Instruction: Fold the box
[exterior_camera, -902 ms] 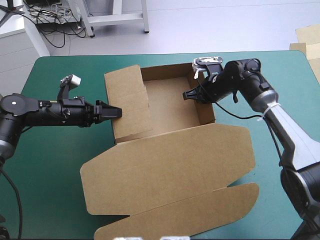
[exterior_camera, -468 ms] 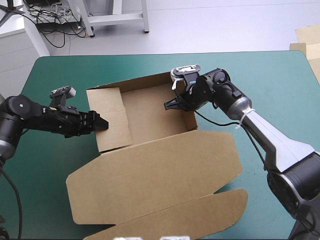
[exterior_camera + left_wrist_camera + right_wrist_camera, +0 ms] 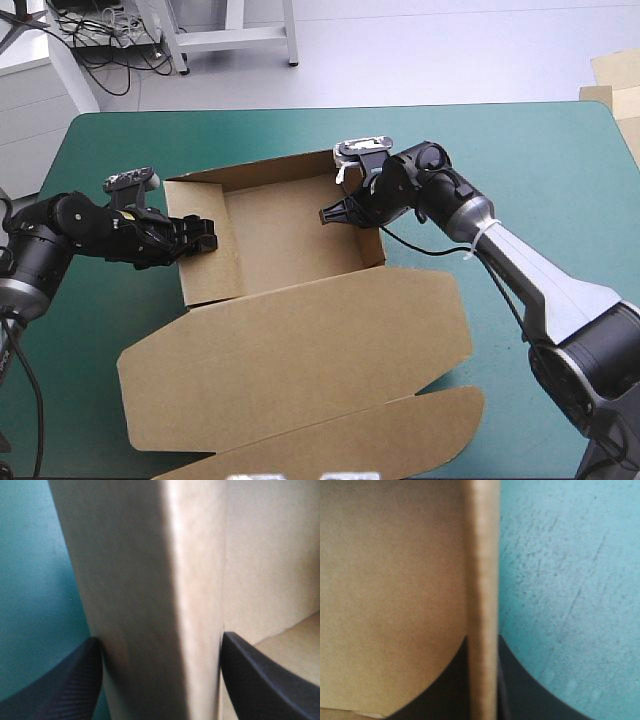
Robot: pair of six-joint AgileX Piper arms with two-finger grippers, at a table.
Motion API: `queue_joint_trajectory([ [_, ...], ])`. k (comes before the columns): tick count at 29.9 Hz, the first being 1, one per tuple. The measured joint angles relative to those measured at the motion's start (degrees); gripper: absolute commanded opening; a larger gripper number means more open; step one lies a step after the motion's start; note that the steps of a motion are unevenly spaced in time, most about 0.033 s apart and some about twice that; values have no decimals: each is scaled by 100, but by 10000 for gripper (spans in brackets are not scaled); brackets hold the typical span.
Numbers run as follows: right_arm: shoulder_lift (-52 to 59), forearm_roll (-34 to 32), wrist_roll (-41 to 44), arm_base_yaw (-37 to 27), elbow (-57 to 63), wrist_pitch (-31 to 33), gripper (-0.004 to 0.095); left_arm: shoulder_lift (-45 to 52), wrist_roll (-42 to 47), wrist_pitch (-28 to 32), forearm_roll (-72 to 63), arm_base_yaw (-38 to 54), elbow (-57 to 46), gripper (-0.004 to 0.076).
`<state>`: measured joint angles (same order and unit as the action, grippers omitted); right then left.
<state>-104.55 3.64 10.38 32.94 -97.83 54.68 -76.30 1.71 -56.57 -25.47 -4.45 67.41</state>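
Open brown box (image 3: 290, 225) on the teal-green tabletop (image 3: 520, 150), held by its right wall.
The left pincer (image 3: 207, 238) is open around its left wall (image 3: 210, 272), the right pincer (image 3: 333, 214) pinches its right wall (image 3: 373, 246); the lid (image 3: 300, 350) lies flat at the near side.

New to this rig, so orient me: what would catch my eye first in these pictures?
The brown box dominates mid-table: an open tray with its broad lid lying flat toward the near edge. The left end effector is open around the tray's left wall, the right end effector clamps its right wall.
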Motion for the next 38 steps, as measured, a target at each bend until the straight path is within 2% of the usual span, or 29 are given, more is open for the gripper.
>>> queue_joint_trajectory([
  [2, 0, 66, 0, 12, 0, 16, -9, 0, 369, 44, 307, -71, 0, 468],
  [4, -4, 109, 7, 12, 0, 27, -9, 0, 646, 67, 606, -155, 0, 421],
  [7, -4, 109, 7, 12, 0, 48, -9, 0, 874, 83, 911, -308, 0, 204],
  [8, -4, 114, 7, 12, 0, 57, -9, 0, 905, 83, 976, -365, 0, 84],
  [9, -4, 103, 7, 12, 0, 76, -9, 0, 926, 83, 1066, -425, 0, 5],
  [10, -4, 103, 31, 12, 0, 102, -9, 0, 986, 88, 1171, -462, 0, -6],
  [31, -4, 79, 129, 6, 0, 347, -10, -5, 1320, 83, 1515, -722, 0, 0],
  [33, -4, 79, 135, 6, 0, 347, -9, -5, 1320, 83, 1518, -722, 0, 50],
  [38, -4, 30, 135, 12, 0, 347, -9, -5, 1313, 87, 1500, -722, 0, 282],
])
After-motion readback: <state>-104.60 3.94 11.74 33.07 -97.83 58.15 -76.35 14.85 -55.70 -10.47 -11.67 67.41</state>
